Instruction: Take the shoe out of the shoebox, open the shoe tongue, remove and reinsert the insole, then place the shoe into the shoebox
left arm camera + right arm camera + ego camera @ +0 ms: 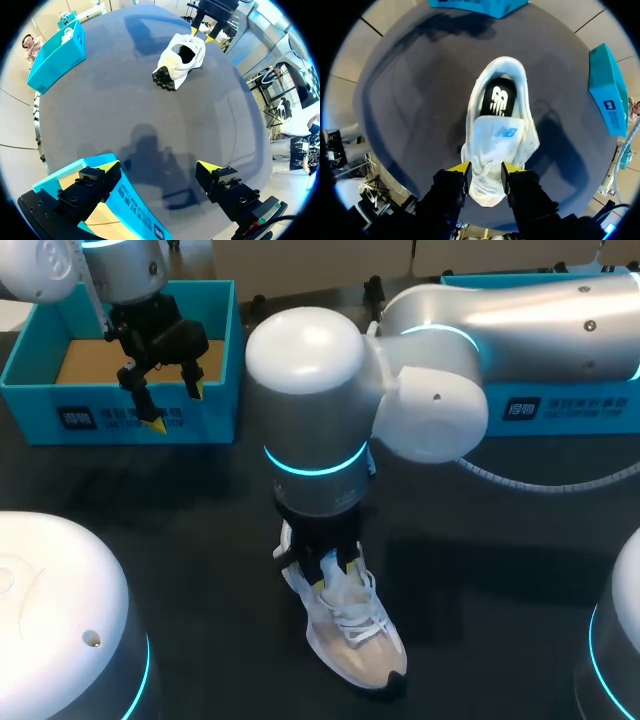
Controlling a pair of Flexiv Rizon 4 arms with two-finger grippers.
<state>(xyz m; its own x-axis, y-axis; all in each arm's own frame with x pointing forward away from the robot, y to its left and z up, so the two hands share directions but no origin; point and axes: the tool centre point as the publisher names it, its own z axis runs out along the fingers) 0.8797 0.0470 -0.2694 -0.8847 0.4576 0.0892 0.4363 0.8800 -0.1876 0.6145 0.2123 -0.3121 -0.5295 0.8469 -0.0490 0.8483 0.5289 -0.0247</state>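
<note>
A white laced shoe (355, 635) lies on the dark table, near its front middle. My right gripper (335, 570) comes straight down onto one end of it. In the right wrist view its yellow fingertips (461, 168) are closing over the shoe (495, 135) from both sides at the laces, just short of the tongue; beyond the tongue the black insole (497, 100) shows in the shoe's mouth. My left gripper (176, 407) hangs open and empty over the front wall of the blue shoebox (120, 425) at the back left. From there the shoe (172, 62) lies far ahead of it.
A second blue box (560, 410) stands at the back right, partly behind my right arm. The cardboard floor (85, 360) of the shoebox is bare. Dark tabletop stretches between the boxes and the shoe.
</note>
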